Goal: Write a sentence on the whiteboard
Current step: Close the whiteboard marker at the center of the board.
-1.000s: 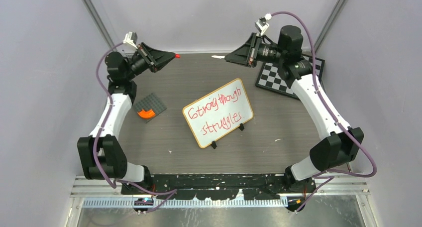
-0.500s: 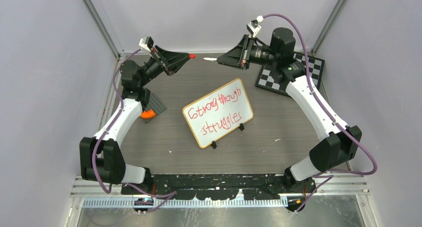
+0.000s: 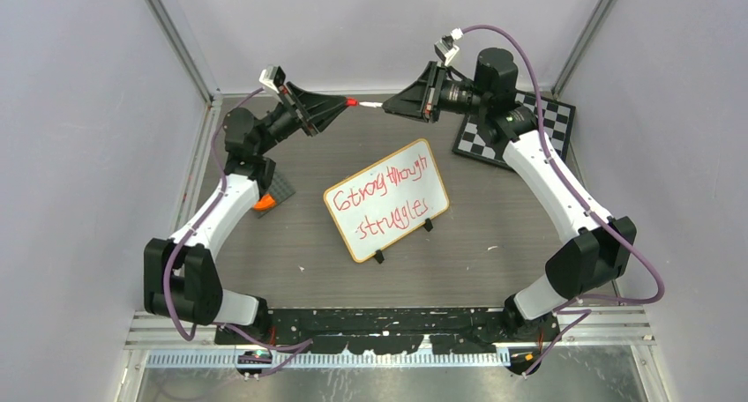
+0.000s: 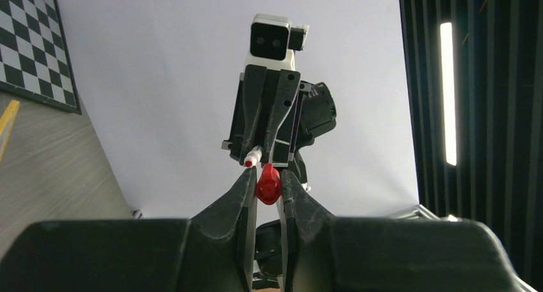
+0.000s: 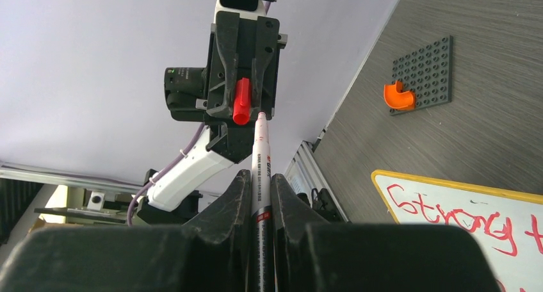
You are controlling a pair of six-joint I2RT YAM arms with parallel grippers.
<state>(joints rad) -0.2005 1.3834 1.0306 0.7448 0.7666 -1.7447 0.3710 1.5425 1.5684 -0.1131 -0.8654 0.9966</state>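
The whiteboard [image 3: 386,211] stands tilted mid-table on small black feet, with the red sentence [image 3: 388,199] in two lines, "Strong through struggles". Its corner shows in the right wrist view [image 5: 461,228]. My left gripper [image 3: 342,103] is shut on the red marker cap [image 3: 352,102], seen between its jaws in the left wrist view [image 4: 267,184]. My right gripper [image 3: 388,105] is shut on the white marker [image 5: 261,170], whose tip [image 3: 370,105] points at the cap and nearly meets it above the table's far edge.
A dark grey studded plate [image 3: 275,189] with an orange piece [image 3: 259,204] lies at the left, partly under my left arm. A black-and-white checkered board [image 3: 542,120] lies at the far right, under my right arm.
My left gripper has swung right with the cap and my right gripper has moved left with the marker. Cap and marker tip have closed from far apart to almost touching.
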